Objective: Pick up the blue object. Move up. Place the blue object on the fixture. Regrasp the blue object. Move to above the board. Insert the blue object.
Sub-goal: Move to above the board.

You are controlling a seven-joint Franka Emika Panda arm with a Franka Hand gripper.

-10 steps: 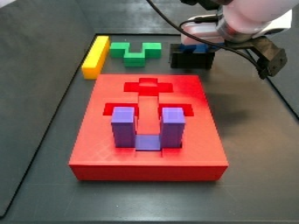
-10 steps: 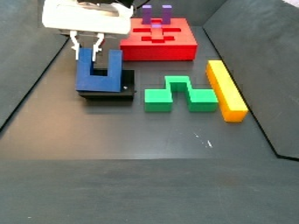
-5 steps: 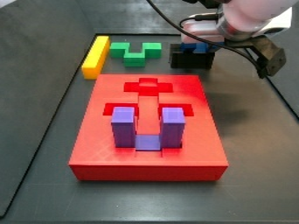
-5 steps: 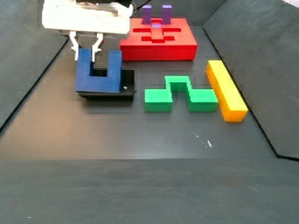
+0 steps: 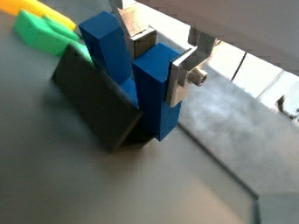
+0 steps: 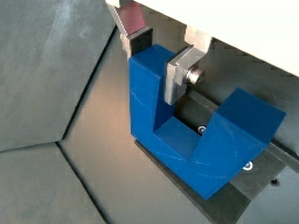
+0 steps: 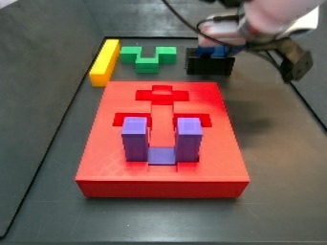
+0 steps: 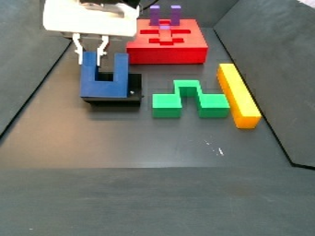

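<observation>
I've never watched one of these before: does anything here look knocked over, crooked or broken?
Nothing stands out. The blue object sits upright in the fixture, the gripper straddling one prong. The purple block stands in the board.

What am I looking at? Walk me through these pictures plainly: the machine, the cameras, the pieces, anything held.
This is a single robot arm with two-finger jaws, working over a dark table. Two pictures come from cameras fixed beside the table, and two close-ups come from cameras on the arm's wrist. On the table lie a big red board with a purple U-shaped block standing in it, a green notched block and a yellow bar. The jaws hang over the black fixture, where the blue object stands upright. Their silver fingers sit on either side of one of its prongs. They are squeezing it.
</observation>
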